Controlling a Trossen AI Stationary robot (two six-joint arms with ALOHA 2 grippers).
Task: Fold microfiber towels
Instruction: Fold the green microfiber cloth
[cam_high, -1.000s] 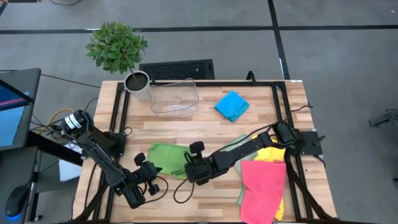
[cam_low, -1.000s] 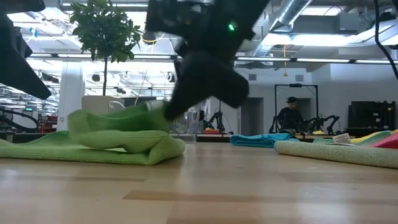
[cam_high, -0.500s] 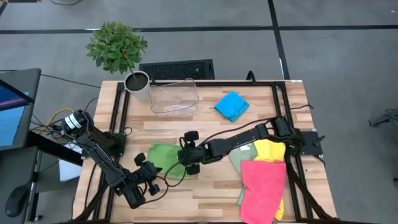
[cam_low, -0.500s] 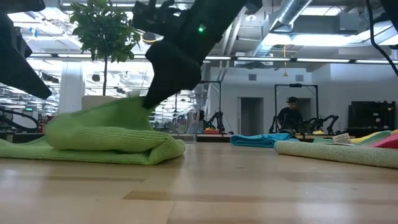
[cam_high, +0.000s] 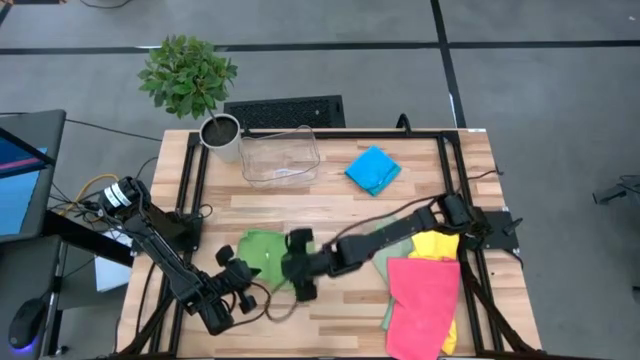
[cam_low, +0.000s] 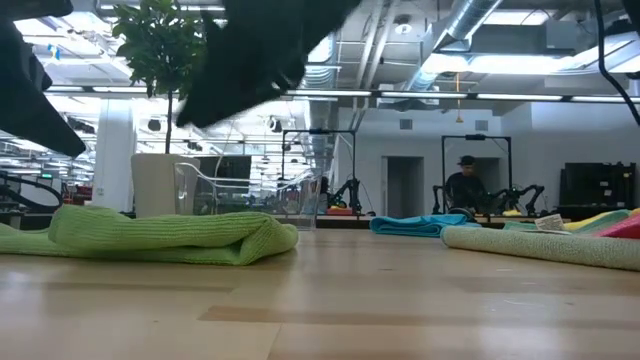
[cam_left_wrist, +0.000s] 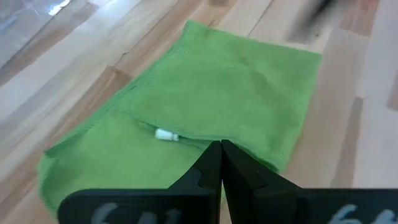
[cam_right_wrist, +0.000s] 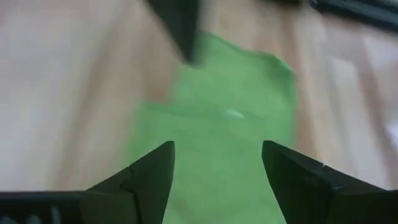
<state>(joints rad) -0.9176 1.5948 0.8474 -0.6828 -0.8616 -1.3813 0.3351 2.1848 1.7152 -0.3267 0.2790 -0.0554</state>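
My right gripper (cam_right_wrist: 214, 171) hovers wide open over the green towel (cam_high: 262, 252); my left gripper (cam_left_wrist: 220, 163) rests pinched closed nearby.

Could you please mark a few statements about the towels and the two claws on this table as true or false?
1. The right claw stands open above the bright green towel. True.
2. The left claw is clamped on the bright green towel. False: it is shut on nothing, hovering just short of the towel.
3. The blue towel lies inside the clear plastic bin. False: it lies on the table beside the bin.
4. The pink towel lies partly over a yellow towel. True.
5. The bright green towel lies folded over, with a small white tag showing. True.
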